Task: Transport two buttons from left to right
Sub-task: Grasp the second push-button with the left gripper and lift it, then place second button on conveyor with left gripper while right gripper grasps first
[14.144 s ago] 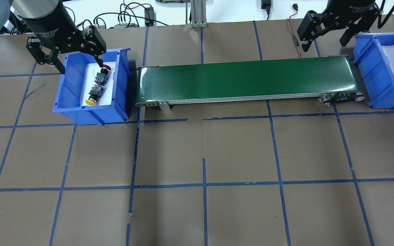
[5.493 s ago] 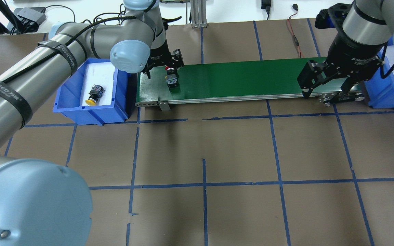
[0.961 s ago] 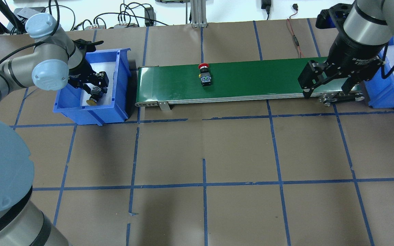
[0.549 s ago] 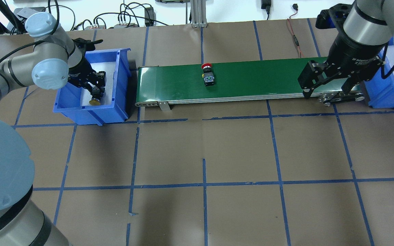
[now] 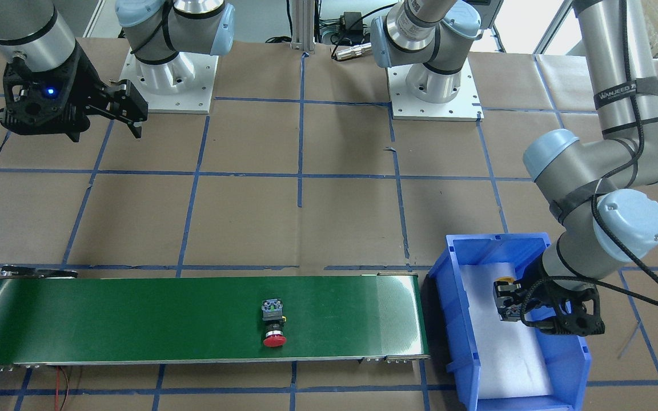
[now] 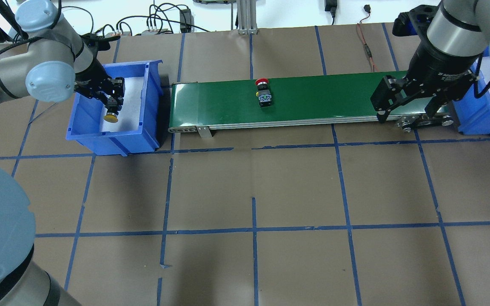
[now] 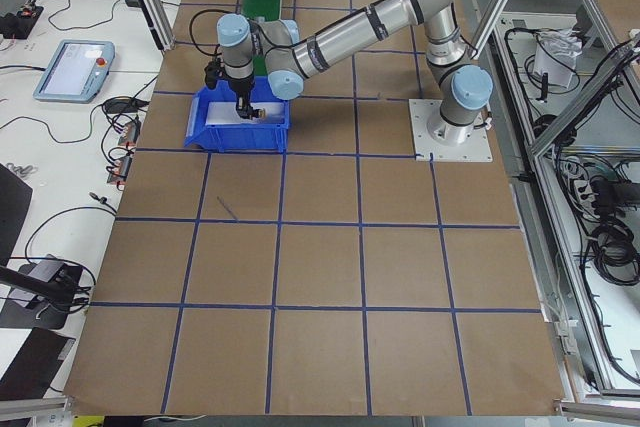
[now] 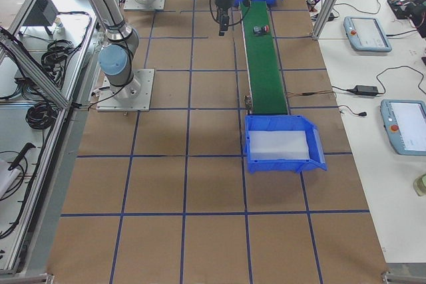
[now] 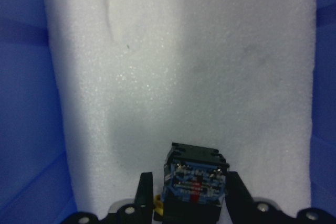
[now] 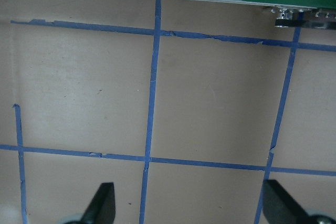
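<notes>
My left gripper point(image 6: 111, 103) is shut on the yellow button point(image 6: 110, 118) and holds it, cap sideways, just above the white foam of the left blue bin point(image 6: 113, 143). In the left wrist view its grey-black contact block point(image 9: 195, 182) sits between my fingers point(image 9: 145, 192). In the front view this gripper point(image 5: 513, 302) is on the right. The red button point(image 6: 263, 91) lies on the green conveyor belt point(image 6: 321, 97), left of its middle, and shows in the front view point(image 5: 273, 326) too. My right gripper point(image 6: 404, 115) is open and empty at the belt's right end.
A second blue bin point(image 6: 481, 111) with white foam stands past the belt's right end. Bare table lies well below my right gripper. Brown paper with blue tape lines point(image 10: 152, 103) covers the table.
My left gripper has closed on the yellow button and raised it off the foam. The red button has travelled right along the belt. The right arm has moved too.
</notes>
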Action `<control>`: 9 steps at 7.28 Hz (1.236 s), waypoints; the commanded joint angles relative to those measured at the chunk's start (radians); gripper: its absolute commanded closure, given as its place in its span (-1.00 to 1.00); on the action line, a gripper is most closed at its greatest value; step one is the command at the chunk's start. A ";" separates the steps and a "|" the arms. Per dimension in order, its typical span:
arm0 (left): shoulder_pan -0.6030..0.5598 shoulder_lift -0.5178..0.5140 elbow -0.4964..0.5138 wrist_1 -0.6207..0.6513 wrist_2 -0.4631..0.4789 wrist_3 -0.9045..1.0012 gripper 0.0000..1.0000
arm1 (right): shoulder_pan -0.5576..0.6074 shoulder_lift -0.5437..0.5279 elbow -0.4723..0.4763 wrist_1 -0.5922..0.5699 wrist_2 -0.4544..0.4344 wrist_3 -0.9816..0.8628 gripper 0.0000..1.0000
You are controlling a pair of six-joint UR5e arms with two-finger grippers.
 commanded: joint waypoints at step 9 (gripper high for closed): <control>-0.253 0.090 0.255 -0.315 0.002 -0.442 0.08 | 0.000 0.060 0.006 -0.076 0.010 -0.004 -1.00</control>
